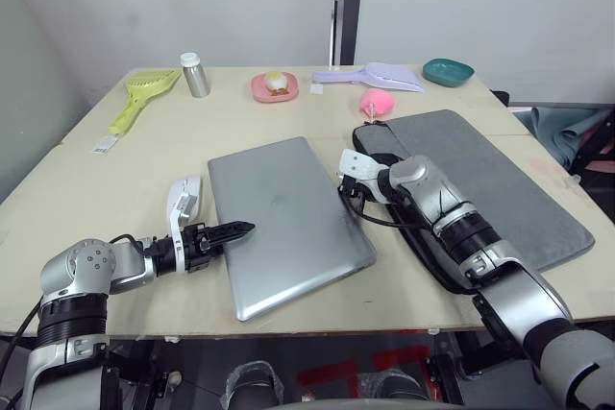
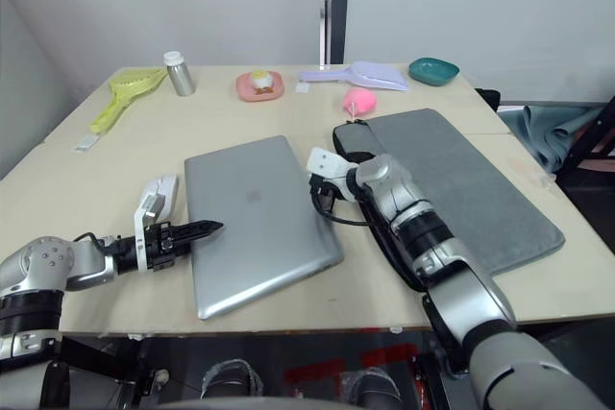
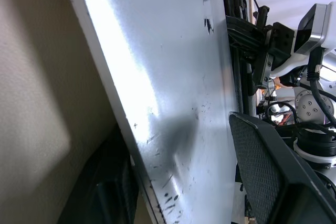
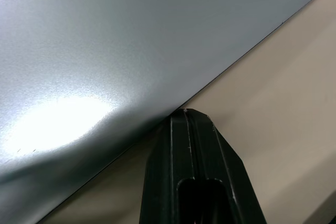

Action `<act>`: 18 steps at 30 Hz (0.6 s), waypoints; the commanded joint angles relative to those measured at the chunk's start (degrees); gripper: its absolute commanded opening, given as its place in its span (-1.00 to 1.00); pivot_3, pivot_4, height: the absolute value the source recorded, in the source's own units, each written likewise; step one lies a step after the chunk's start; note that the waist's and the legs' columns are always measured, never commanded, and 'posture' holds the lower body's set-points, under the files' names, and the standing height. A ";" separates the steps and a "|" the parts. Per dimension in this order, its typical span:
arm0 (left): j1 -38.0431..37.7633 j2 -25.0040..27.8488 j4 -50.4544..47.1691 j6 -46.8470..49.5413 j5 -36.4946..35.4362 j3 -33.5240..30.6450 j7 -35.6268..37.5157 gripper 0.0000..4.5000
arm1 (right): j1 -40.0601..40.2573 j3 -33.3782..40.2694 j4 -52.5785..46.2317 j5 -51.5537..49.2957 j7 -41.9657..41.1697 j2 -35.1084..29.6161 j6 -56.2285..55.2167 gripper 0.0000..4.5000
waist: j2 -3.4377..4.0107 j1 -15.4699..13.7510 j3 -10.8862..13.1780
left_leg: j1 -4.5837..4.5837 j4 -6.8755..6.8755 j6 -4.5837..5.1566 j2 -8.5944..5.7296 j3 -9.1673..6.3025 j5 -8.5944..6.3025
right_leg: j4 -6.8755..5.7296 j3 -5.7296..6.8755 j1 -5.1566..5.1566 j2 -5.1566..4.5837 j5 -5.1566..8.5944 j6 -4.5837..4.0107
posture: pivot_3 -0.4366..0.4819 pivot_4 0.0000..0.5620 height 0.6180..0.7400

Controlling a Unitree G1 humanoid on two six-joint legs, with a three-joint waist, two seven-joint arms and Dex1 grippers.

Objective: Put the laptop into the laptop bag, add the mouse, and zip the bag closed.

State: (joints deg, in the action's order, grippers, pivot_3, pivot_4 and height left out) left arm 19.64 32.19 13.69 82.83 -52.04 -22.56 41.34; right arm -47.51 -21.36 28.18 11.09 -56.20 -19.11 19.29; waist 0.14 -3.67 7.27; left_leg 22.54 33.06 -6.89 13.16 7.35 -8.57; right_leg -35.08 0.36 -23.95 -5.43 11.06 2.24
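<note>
In the middle of the table (image 1: 115, 180) the laptop (image 1: 286, 223) lies flat and closed, its long axis running from the near edge away toward the far side with a slight lean to the left, and you have a hand on each long side of it. Your left hand (image 1: 233, 230) sits at the laptop's left edge about midway along; its fingers are part open and a tip rests over the lid, with nothing held. Your right hand (image 1: 344, 182) is against the opposite long edge, higher up toward the far corner; the wrist view shows a finger tip meeting that edge, and that hand is shut. The laptop bag (image 1: 495, 184) lies just to the right of the laptop, beyond your right arm, lying roughly parallel to the laptop, so the laptop must travel rightward to reach it. I judge its opening faces the laptop, though the arm hides much of that edge. The mouse (image 1: 182, 200) waits just left of the laptop, close to your left hand, which is the nearer one for it.
</note>
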 commanded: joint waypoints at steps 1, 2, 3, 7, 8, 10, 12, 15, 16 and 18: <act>-0.53 -1.19 -0.73 1.72 0.11 2.59 -0.33 0.18 | 0.57 -1.41 -3.19 -1.56 -2.31 1.81 0.00 -1.00 | 0.00 0.01 0.00 | -0.02 -0.01 0.00 0.00 0.02 0.00 | 0.00 -0.01 0.00 0.00 0.00 0.00 | -0.05 -0.47 1.00; -0.54 -1.23 -0.75 1.70 0.15 2.65 -0.36 0.18 | 0.67 -1.33 -3.23 -1.67 -2.41 1.78 0.19 -1.00 | 0.00 0.01 0.00 | -0.04 -0.02 0.00 0.00 0.03 0.00 | 0.00 -0.02 0.00 0.00 0.00 0.00 | -0.05 -0.47 1.00; -0.56 -1.26 -0.80 1.70 0.13 2.69 -0.33 0.18 | 0.80 -1.25 -3.54 -1.87 -2.66 1.74 0.44 -1.00 | 0.00 0.00 0.00 | -0.06 -0.04 0.00 0.00 0.05 0.00 | 0.00 -0.04 0.00 0.00 0.00 0.00 | -0.05 -0.47 1.00; -0.54 -1.34 -0.73 1.49 0.30 3.13 -0.10 0.18 | 0.96 -1.05 -4.00 -1.99 -2.74 1.73 0.96 -1.00 | 0.00 0.08 0.00 | -0.14 -0.11 -0.01 0.00 0.13 0.00 | 0.01 -0.09 0.01 0.00 0.01 0.00 | -0.05 -0.47 1.00; -0.55 -1.33 -0.72 1.44 0.34 3.25 0.00 0.18 | 0.92 -1.09 -3.98 -1.77 -2.55 1.70 0.96 -1.00 | 0.00 0.09 0.00 | -0.15 -0.12 -0.01 0.00 0.14 0.00 | 0.01 -0.09 0.01 0.00 0.01 -0.01 | -0.05 -0.47 1.00; -0.61 -1.33 -0.79 1.23 0.36 3.45 0.25 0.18 | 0.74 -0.88 -3.45 -1.64 -2.08 1.82 0.95 -1.00 | 0.00 0.11 0.00 | -0.15 -0.13 -0.01 0.00 0.15 0.00 | 0.01 -0.09 0.01 0.00 0.02 -0.01 | -0.05 -0.47 1.00; -0.69 -1.34 -0.88 1.05 0.38 3.57 0.48 0.18 | 0.60 -1.07 -2.79 -1.06 -1.73 1.52 0.49 -1.00 | 0.00 0.13 0.00 | -0.16 -0.13 -0.01 0.00 0.15 0.00 | 0.02 -0.10 0.01 0.00 0.02 -0.01 | -0.05 -0.47 1.00; -0.73 -1.37 -0.87 0.94 0.38 3.52 0.76 -0.05 | 0.42 -1.45 -1.55 0.13 -0.97 0.84 -0.71 -1.00 | 0.00 0.16 0.00 | -0.16 -0.13 -0.01 0.00 0.16 -0.01 | 0.02 -0.10 0.01 0.00 0.02 -0.02 | -0.05 -0.47 1.00; -0.74 -1.36 -0.88 0.99 0.39 3.44 0.78 -0.19 | 0.34 -1.28 -1.30 0.02 -0.97 0.80 -0.73 -1.00 | 0.00 0.22 0.00 | -0.16 -0.13 -0.01 0.00 0.16 -0.01 | 0.02 -0.10 0.00 0.00 0.02 -0.02 | -0.05 -0.47 1.00; -0.71 -1.19 -0.92 1.33 0.01 2.83 1.04 -0.50 | -0.26 -0.81 -0.55 0.24 -0.61 0.14 -1.12 -1.00 | -0.04 0.09 0.01 | -0.14 -0.13 -0.01 0.00 0.16 -0.01 | 0.03 -0.10 0.01 0.00 0.02 -0.02 | -0.05 -0.47 1.00</act>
State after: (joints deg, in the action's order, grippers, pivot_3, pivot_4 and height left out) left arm 19.18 31.22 13.94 82.76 -52.62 -22.26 43.36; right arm -46.96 -21.32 27.16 11.28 -56.65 -19.67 19.12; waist 0.10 -3.58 7.28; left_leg 22.40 32.93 -6.91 13.17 7.48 -8.57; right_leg -35.04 0.28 -23.92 -5.43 11.08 2.22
